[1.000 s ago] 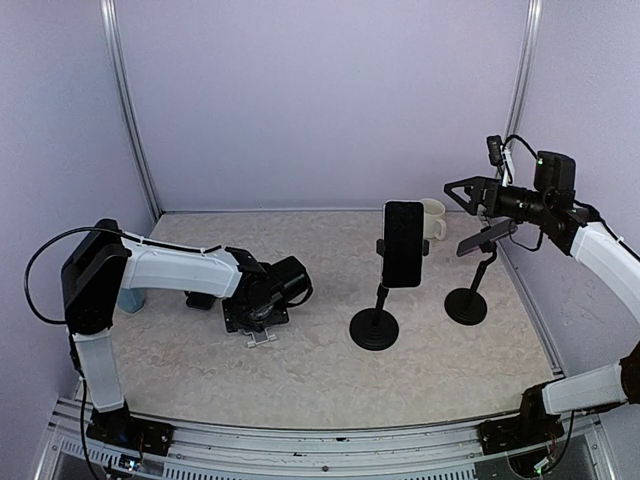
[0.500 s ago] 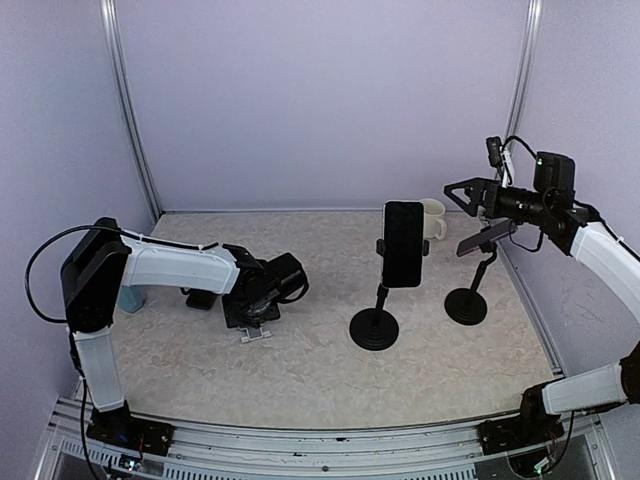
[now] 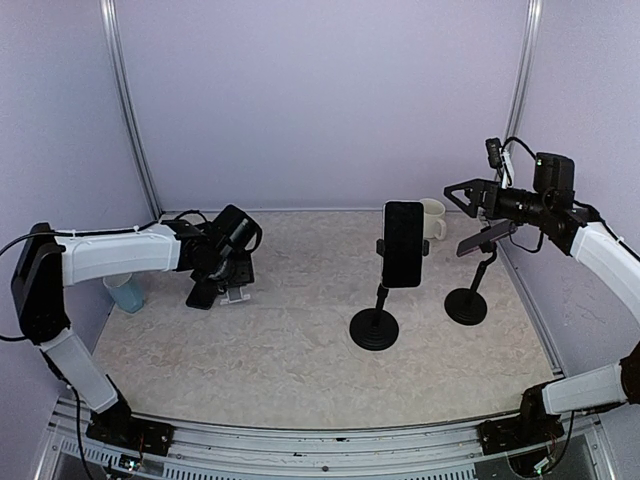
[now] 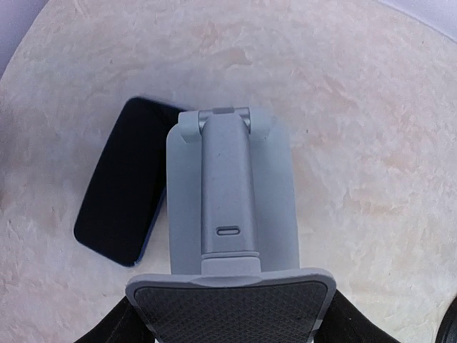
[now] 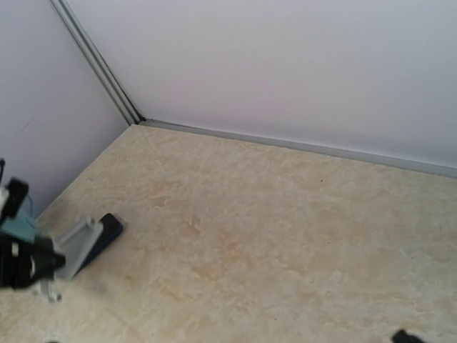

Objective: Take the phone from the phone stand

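One dark phone (image 4: 121, 189), thin, stiff and slippery, is laid flat just left of the left gripper (image 4: 228, 321), which is pinched on the grey stand (image 4: 228, 207); its long edges are likely best gripped, and the right gripper (image 3: 462, 197) is spread wide.

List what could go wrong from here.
1. The left gripper holds the grey stand close to the dark phone lying on the table. Lowering it may knock or scrape that phone.
2. The open right gripper hovers by the tilted phone on a thin pole stand. A sideways pull might topple it toward the mug.
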